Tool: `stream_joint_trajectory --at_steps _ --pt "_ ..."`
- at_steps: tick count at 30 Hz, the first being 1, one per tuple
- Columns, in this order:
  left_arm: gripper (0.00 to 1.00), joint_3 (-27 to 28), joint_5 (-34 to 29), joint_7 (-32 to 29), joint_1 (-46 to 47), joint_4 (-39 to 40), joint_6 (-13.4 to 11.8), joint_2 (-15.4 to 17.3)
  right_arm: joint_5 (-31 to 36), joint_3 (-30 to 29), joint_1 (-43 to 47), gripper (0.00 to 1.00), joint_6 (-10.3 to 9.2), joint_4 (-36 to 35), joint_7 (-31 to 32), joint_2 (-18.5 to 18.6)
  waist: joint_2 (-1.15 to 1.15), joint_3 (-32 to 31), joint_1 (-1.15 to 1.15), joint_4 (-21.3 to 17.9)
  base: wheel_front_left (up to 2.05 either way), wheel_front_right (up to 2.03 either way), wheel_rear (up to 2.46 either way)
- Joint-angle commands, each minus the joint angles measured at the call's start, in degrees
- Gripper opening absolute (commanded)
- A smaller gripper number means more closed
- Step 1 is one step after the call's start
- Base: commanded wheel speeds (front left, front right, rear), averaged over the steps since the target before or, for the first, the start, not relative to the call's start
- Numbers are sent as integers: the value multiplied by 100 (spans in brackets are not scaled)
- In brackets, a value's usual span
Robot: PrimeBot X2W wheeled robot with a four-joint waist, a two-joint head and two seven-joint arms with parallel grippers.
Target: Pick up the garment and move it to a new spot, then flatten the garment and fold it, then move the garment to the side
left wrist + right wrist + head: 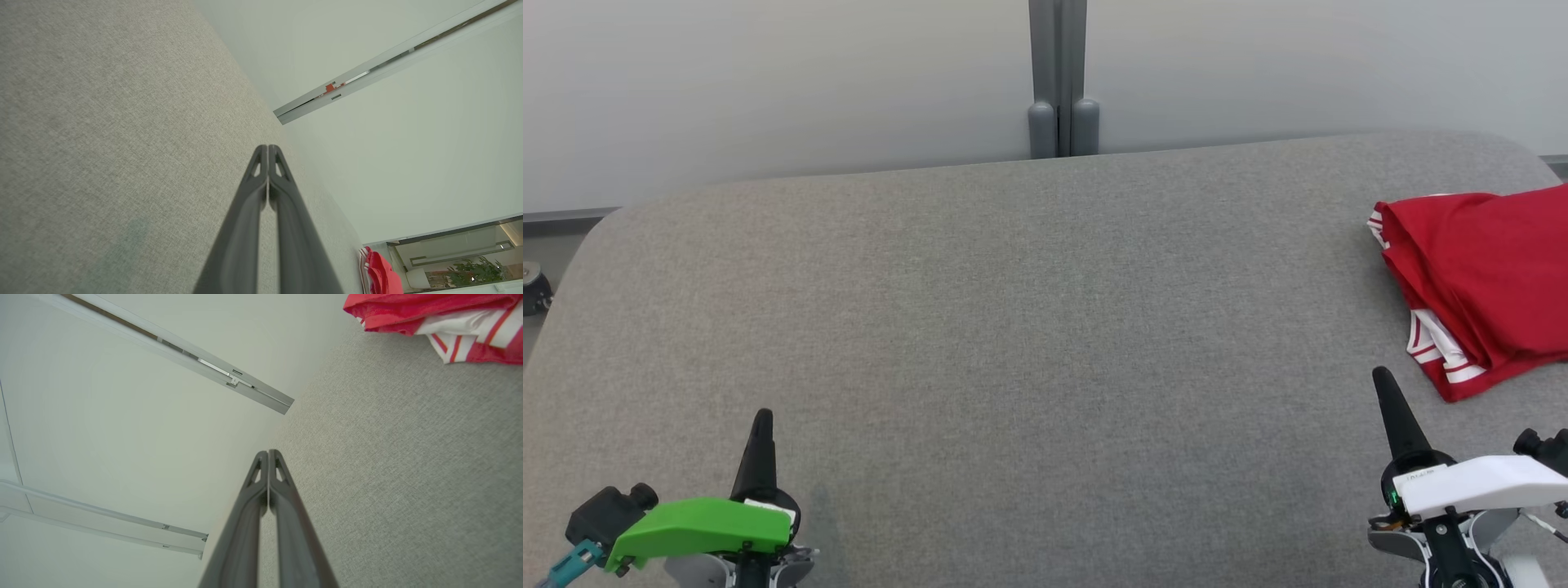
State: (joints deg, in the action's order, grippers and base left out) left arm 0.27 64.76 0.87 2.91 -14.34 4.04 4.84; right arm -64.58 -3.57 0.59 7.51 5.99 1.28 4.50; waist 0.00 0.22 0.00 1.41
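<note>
Where the grey woven table [1013,327] rounds off toward its right edge, we see the folded red shirt [1482,269], soft and creased, with white-striped trim showing at its near corner. Our right hand [1387,384] hovers near it, fingers pressed together, holding nothing. Our left hand [761,420], likewise pinched closed and empty, sits well apart. A grey post [1058,82] splits the pale wall [768,82] behind.

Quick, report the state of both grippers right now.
Left gripper: closed, fingertips together, holding nothing.
Right gripper: closed, fingertips together, holding nothing; the red garment lies apart from it.
</note>
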Motion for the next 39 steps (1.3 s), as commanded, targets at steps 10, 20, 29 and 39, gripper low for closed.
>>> stream_joint_trajectory --at_steps 10,20,29,39 --pt "0 172 646 -177 207 55 101 -30 -679 -36 -248 0 0 148 86 23 0 -1 0 -24 0 0 0" --pt "0 285 1130 -309 246 52 166 -73 -1200 -55 -360 0 0 297 154 11 0 -1 0 -46 0 0 0" --pt "0 377 1546 -426 282 49 210 -107 -1631 -75 -443 0 0 428 218 -2 0 -2 0 -67 0 0 0" --pt "0 469 1965 -536 317 45 270 -133 -2072 -97 -524 0 -1 561 279 -19 0 -3 0 -89 0 0 0"
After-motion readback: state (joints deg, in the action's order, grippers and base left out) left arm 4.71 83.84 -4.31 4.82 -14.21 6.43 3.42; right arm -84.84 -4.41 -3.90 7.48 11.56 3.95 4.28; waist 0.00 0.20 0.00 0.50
